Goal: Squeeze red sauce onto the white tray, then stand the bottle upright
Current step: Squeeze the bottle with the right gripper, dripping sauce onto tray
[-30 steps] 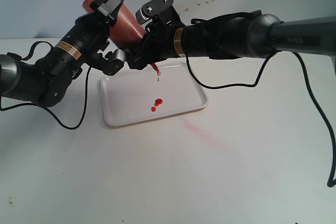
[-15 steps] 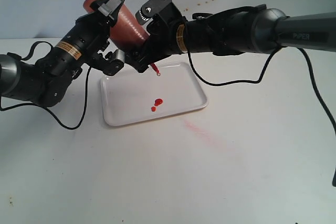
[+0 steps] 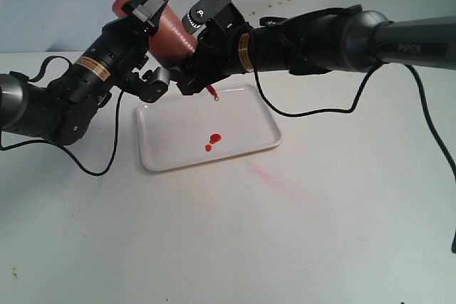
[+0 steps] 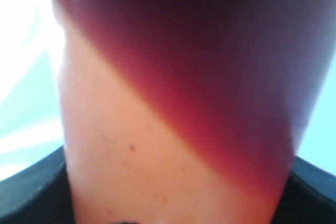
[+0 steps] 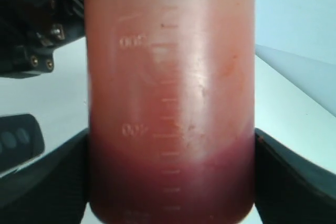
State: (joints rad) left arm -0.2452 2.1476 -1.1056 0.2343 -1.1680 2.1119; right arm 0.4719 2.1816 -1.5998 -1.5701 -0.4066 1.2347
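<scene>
Red-orange plastic bottle hangs in the air over the far edge of the white tray, tipped over. Its base points up and away from the tray and its red nozzle points down at the tray. Left claw pinches the bottle near the base end. Right claw pinches it nearer the nozzle, just above the tray's far rim. Something tiny hangs at the nozzle tip, too small to tell what. Sauce sits on the tray as a few small glossy drops bunched together, toward the tray's near rim, roughly mid-width. Tray lies flat on a white table. A faint pink smear marks the table just past the tray's near-right corner. A black cable droops from the right arm, beside the tray's right end.

Left wrist view: bottle fills nearly the whole picture, blurred, part deep red and part pale orange. Black fingers hug it on both sides, no gap showing. Tray not visible here.

Right wrist view: bottle runs straight down the middle, translucent, with raised scale marks and numbers on its wall. A darker red band sits where the fingers meet it. Black fingers press against both sides of the bottle. Part of the left arm's dark hardware shows beyond the bottle. Tray not visible here.
</scene>
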